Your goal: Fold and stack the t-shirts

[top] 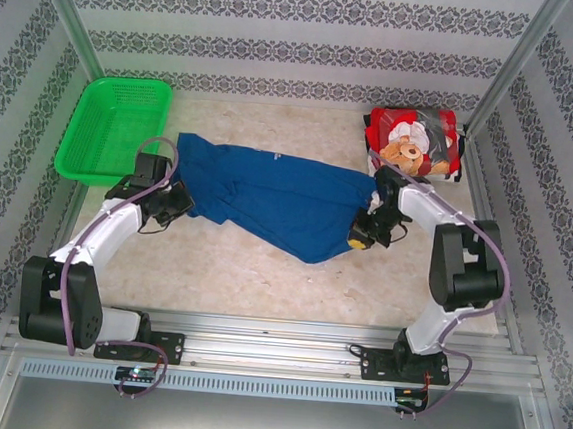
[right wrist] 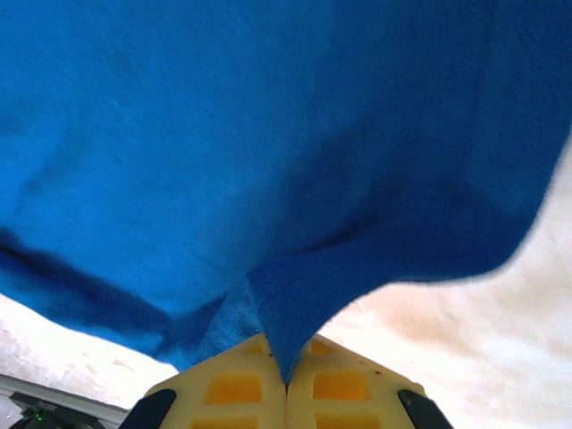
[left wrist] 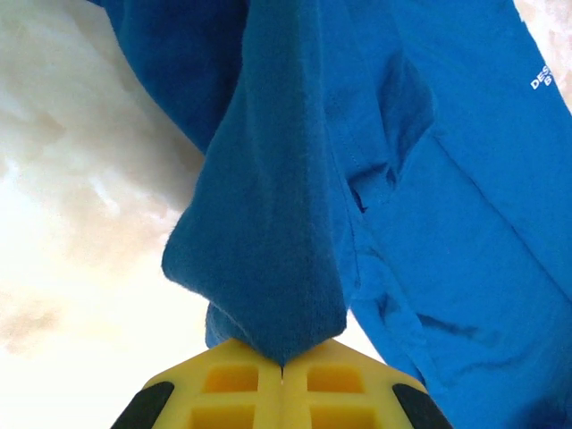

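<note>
Top external view: the table (top: 261, 273) is seen with the royal blue t-shirt (top: 278, 199) lying crumpled across its middle. The green basket (top: 127, 82) is set at the far left and the red t-shirt (top: 413, 142) is bundled compactly at the far right. The blue shirt is pinched at its left end by the left gripper (top: 179, 205) and at its lower right edge by the right gripper (top: 362, 233), both clamped on cloth. Flattening before the first fold is judged to be in hand; next, the cloth should be drawn taut and laid flat. White lettering and the closed fingertips are made out in the wrist views, not from above.
</note>
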{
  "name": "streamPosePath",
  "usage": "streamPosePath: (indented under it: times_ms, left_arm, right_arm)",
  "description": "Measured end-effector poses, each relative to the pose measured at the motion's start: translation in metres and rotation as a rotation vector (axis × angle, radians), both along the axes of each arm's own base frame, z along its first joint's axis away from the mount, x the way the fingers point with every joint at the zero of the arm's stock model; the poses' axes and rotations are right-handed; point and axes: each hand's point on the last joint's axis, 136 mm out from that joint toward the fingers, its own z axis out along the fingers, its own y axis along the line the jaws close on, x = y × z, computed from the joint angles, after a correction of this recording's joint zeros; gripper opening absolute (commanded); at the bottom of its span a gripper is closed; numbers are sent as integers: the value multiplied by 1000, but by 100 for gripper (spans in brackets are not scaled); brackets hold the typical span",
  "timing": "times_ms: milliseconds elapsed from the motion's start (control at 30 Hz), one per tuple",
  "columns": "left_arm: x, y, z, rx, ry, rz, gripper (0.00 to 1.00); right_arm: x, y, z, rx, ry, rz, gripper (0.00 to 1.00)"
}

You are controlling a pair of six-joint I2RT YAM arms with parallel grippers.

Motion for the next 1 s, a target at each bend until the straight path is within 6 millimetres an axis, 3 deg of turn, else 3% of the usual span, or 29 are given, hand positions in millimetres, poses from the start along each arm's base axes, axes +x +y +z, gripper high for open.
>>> streamPosePath:
  times_ms: [167,367,467,733,1000]
  left_arm:
    - [5,-2,3,-7,-6,-7,0]
    - [7,-3,5,-9,-8,-12,0]
    - [7,-3,4,-10,-7,-12,0]
    - [8,-3,5,-12,-10,-14,0]
    - [8,-5,4,-15,-5,-24,0]
  right_arm:
    - [20,7,-6,24,8,13,8]
    - [29,10,-15,34,21,21,39]
    - [34,8,-11,25,-12,11,46]
    - [29,2,34,12,-186,-1,47]
    - [22,7,2,9,-119,-10,44]
